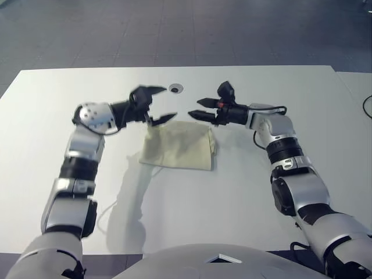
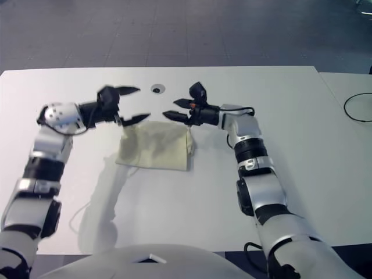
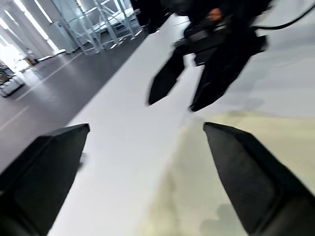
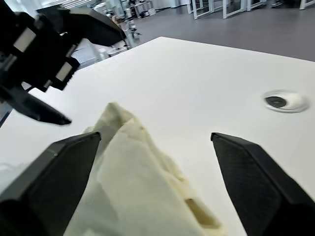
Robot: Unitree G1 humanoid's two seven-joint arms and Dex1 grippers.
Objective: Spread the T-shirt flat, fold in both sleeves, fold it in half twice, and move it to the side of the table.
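Folded T-shirt [image 1: 180,146] lies on the white surface [image 1: 279,87].
Left claw [image 1: 160,104] and right claw [image 1: 196,108] hang wide, empty, above its far edge.

A white table [image 1: 290,192] bears a folded pale-yellow T-shirt [image 1: 180,148].

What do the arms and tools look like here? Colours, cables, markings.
Left arm and right arm: silver-white shells, black joint bands. Left tool and right tool: black, two tapered fingers each. Right tool has a red mark; a black cable loops at its wrist.
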